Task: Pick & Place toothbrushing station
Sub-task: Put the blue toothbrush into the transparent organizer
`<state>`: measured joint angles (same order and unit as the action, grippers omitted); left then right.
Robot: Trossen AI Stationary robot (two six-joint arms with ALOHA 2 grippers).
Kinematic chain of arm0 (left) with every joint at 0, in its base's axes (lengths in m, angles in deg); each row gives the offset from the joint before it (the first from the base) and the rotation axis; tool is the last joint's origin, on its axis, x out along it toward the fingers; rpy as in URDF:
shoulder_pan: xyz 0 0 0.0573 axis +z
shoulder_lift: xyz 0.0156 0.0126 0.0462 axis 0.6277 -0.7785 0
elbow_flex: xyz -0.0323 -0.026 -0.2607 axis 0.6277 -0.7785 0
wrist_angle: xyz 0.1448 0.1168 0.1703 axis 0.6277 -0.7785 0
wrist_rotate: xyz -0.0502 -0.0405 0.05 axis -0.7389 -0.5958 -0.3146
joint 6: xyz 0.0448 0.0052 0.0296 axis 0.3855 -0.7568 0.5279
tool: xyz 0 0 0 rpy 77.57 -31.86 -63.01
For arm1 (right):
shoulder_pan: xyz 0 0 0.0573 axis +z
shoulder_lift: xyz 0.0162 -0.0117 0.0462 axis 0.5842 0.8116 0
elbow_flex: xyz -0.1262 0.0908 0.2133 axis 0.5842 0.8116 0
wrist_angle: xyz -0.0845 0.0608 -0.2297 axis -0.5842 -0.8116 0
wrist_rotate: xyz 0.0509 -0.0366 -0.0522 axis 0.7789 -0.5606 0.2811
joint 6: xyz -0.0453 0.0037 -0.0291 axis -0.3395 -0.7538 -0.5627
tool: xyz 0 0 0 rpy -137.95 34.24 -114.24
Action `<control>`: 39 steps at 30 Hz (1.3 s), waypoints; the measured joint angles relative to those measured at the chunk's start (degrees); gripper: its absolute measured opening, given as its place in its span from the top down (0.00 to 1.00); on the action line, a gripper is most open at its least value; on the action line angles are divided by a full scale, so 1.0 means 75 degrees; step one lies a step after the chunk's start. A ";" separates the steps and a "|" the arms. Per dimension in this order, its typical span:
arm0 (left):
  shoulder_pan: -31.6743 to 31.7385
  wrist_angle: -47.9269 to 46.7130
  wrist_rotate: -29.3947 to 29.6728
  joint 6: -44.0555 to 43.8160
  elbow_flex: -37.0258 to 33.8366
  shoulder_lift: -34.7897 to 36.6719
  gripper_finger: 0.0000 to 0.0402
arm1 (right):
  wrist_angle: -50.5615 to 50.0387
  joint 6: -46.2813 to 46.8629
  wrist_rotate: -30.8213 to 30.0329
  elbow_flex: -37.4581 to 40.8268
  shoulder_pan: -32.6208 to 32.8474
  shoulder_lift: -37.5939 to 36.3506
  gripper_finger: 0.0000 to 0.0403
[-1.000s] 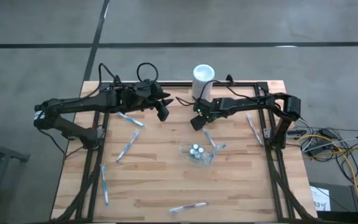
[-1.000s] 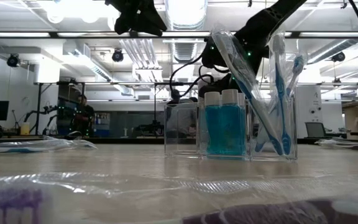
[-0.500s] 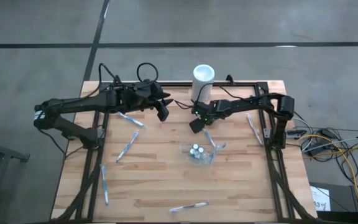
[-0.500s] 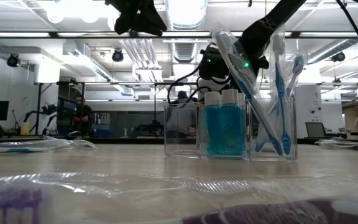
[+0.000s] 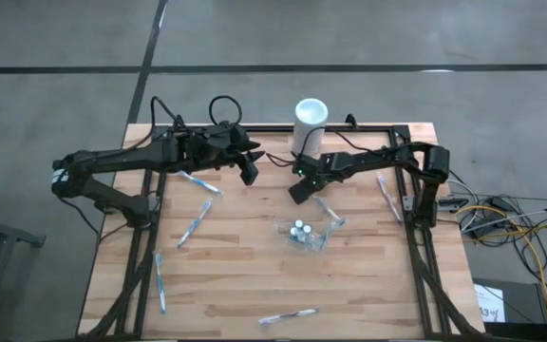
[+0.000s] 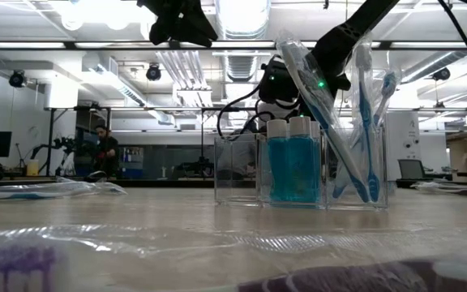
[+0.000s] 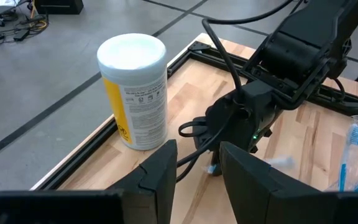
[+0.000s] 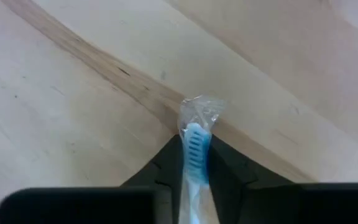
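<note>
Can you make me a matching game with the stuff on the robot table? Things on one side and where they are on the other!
Things:
1. white cylinder
2. clear organizer
3. right pincer
4. left pincer

Places or states:
A. shut on a wrapped toothbrush
B. standing at the table's far edge
D. open, holding nothing, up above the table
C. near the table's middle, holding blue bottles

Pairs: 1-B, 2-C, 3-A, 4-D
</note>
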<state>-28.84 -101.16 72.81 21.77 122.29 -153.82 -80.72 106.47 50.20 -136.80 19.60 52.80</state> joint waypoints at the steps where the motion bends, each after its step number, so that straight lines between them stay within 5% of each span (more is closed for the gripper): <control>1: 0.0000 0.0000 0.0000 0.0000 0.0000 0.0000 0.68 | 0.0038 -0.0004 -0.0002 0.0000 0.0000 0.0000 0.89; 6: 0.0000 0.0000 0.0000 0.0000 0.0000 0.0000 0.68 | 0.0214 -0.0036 -0.0013 -0.0003 0.0003 -0.0035 0.97; 16: -0.0003 0.0000 0.0000 0.0000 0.0000 0.0000 0.68 | 0.0222 -0.0158 -0.0349 -0.0097 0.0000 -0.0388 0.98; 39: -0.0002 0.0000 0.0000 0.0000 0.0000 0.0000 0.68 | 0.1570 -0.1204 -0.1743 0.0283 0.0207 -0.3645 0.98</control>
<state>-28.85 -101.16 72.81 21.77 122.29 -153.82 -68.94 97.44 37.14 -134.68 21.16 25.47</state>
